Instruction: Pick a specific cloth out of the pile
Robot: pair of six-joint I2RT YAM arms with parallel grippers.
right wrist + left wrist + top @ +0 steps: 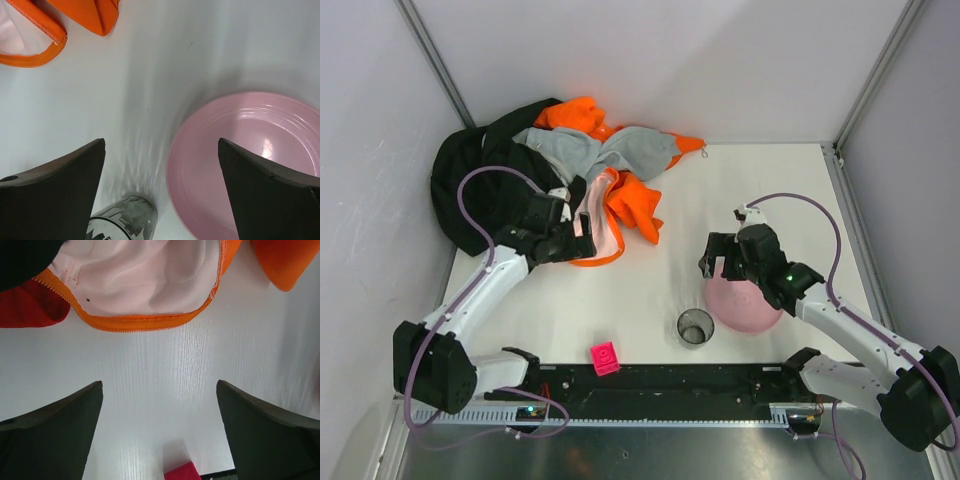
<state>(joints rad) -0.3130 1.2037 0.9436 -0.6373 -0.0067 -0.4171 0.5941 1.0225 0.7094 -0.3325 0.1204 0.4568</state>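
The pile (550, 170) lies at the table's back left: a big black garment (475, 180), grey cloth (595, 150) and orange pieces (635, 205). In the left wrist view the red cloth (30, 307) shows at the left edge, tucked under the black garment (20, 260) and beside an orange zipper-edged garment (140, 325) with a pale pink lining (145, 275). My left gripper (160, 390) is open over bare table just short of that zipper edge, and holds nothing. In the top view the left gripper (570, 243) covers the red cloth. My right gripper (718, 265) is open and empty.
A pink plate (745, 300) lies under the right gripper (161, 145), with a clear glass (696, 327) to its left. A magenta block (605, 357) sits near the front edge. Grey walls close in the table on the left, back and right.
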